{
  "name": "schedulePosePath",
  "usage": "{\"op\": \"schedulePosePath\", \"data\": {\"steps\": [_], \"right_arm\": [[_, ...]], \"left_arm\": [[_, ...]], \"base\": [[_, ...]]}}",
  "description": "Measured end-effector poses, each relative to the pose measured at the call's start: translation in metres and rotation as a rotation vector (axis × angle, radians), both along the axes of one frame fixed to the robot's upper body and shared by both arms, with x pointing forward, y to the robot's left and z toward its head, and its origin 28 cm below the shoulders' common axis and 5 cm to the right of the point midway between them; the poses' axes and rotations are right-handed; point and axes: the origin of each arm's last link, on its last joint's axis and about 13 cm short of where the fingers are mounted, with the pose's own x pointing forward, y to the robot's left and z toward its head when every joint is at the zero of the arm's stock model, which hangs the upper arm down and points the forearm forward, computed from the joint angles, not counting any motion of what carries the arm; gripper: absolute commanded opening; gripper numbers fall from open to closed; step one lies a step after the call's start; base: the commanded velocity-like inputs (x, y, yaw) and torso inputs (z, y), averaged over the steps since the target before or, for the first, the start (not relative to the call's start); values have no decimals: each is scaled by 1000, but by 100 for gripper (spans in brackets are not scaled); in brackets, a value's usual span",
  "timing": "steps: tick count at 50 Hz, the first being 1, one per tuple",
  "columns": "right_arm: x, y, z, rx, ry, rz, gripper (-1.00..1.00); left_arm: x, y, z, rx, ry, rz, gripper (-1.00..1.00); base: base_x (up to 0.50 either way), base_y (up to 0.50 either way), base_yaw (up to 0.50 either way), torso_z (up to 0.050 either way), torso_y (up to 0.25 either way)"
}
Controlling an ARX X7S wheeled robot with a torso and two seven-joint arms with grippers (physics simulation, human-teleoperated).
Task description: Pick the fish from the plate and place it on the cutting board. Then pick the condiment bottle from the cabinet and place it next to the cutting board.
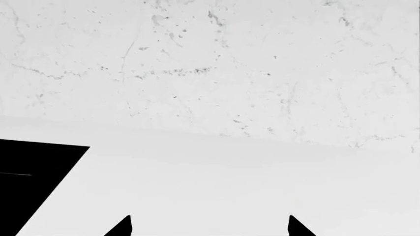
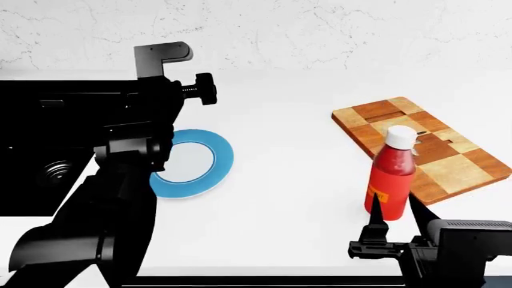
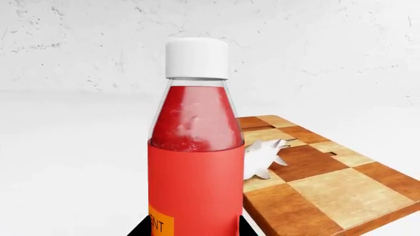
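Observation:
The red condiment bottle (image 2: 391, 180) with a white cap stands upright on the white counter, just beside the checkered cutting board's (image 2: 424, 147) near-left edge. My right gripper (image 2: 396, 216) is shut on its lower body, one fingertip against each side (image 3: 194, 228). In the right wrist view the bottle (image 3: 195, 162) fills the middle, and the pale silvery fish (image 3: 262, 156) lies on the cutting board (image 3: 315, 187) right behind it. The blue-rimmed plate (image 2: 220, 157) holds nothing. My left gripper (image 1: 210, 227) is open over bare counter, facing the wall. The cabinet is out of view.
My bulky black left arm (image 2: 120, 150) rises at the left and covers part of the plate. A black sink with a round drain is set into the counter at far left. A marble wall (image 2: 320, 30) closes the back.

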Motion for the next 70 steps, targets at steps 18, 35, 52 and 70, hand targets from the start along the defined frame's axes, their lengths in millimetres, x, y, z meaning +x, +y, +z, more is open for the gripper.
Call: {"op": "schedulePosePath", "data": {"steps": [18, 35, 52, 70], "right_arm": [[7, -2, -7, -12, 8, -15, -100], [10, -2, -13, -16, -17, -22, 100], [9, -3, -22, -16, 25, -23, 100], [7, -3, -23, -8, 26, -23, 100]], "left_arm": [[0, 0, 0, 0, 0, -1, 100], [0, 0, 0, -1, -2, -3, 100], [0, 0, 0, -1, -3, -3, 100], [0, 0, 0, 2, -4, -3, 100]], "base": [[0, 0, 0, 0, 1], [1, 0, 0, 0, 0], [0, 0, 0, 0, 0], [0, 0, 0, 0, 0]]}}
